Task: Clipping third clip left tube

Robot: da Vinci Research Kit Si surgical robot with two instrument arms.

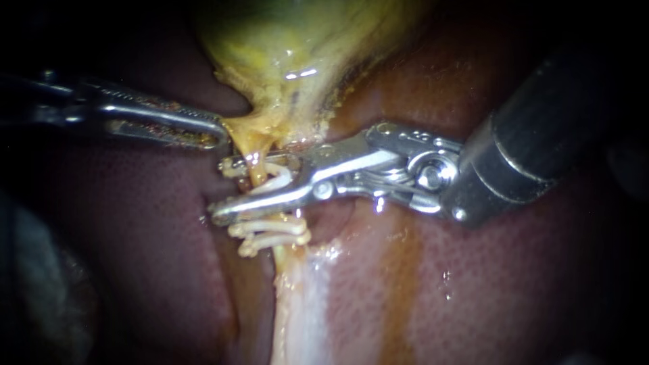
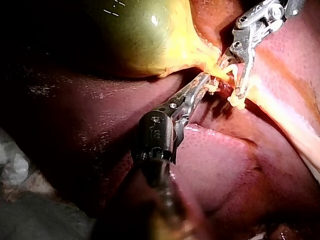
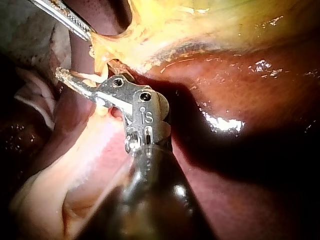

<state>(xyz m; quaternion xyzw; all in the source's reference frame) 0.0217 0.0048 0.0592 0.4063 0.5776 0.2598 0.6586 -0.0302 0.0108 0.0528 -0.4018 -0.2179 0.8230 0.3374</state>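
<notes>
The yellow-green gallbladder (image 1: 304, 40) narrows to a thin yellow tube (image 1: 257, 174) that runs down over the liver (image 1: 473, 270). My right instrument (image 1: 222, 189) comes in from the right. Its jaws stand open astride the tube, with a white clip (image 1: 274, 181) lying between them across it. Two white clips (image 1: 270, 236) sit shut on the tube just below the lower jaw. My left instrument (image 1: 220, 135) is shut on the yellow tissue at the gallbladder's neck, just above. In the left wrist view its jaws grip that tissue beside the right instrument (image 2: 229, 80).
Pale fatty tissue (image 1: 304, 304) follows the tube downward over the red-brown liver. The right instrument's dark shaft (image 1: 541, 122) fills the upper right. In the right wrist view the left instrument (image 3: 75, 22) crosses just ahead of my right jaws (image 3: 75, 80).
</notes>
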